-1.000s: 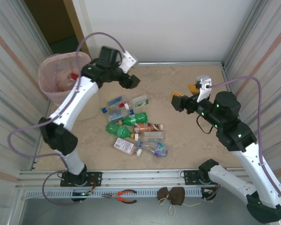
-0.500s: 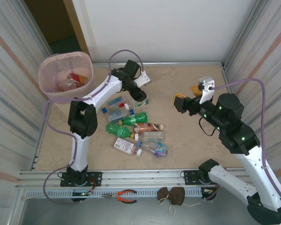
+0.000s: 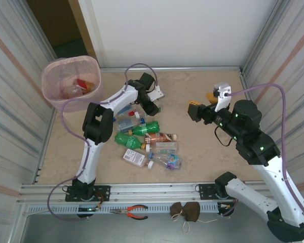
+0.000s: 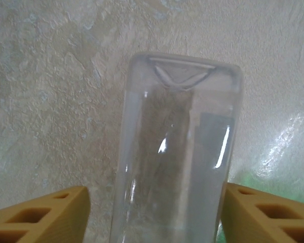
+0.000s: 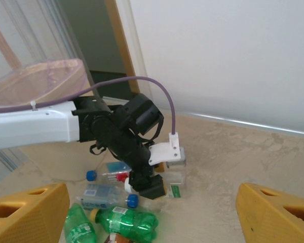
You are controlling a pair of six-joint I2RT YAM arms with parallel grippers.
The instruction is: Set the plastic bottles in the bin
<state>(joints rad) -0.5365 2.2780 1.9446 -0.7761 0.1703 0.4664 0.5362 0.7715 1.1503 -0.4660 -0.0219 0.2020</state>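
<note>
The pale pink translucent plastic bin (image 3: 53, 93) at the table's far-left corner holds a few items, seemingly bottles. About ten small plastic bottles (image 3: 142, 136) lie heaped mid-table. The left gripper (image 4: 154, 202) straddles a clear square bottle (image 4: 177, 126), not yet clamped. The right gripper (image 3: 201, 103) hangs spread and empty.

The bin (image 3: 71, 59) stands at the far left corner; the bottles (image 3: 147, 128) lie clustered in the middle, nearer and to its right.

bottle (image 4: 176, 152): clr glossy plastic | table (image 4: 50, 76): matt mottled stone-look | bin (image 3: 53, 91): transl. pink plastic
</note>
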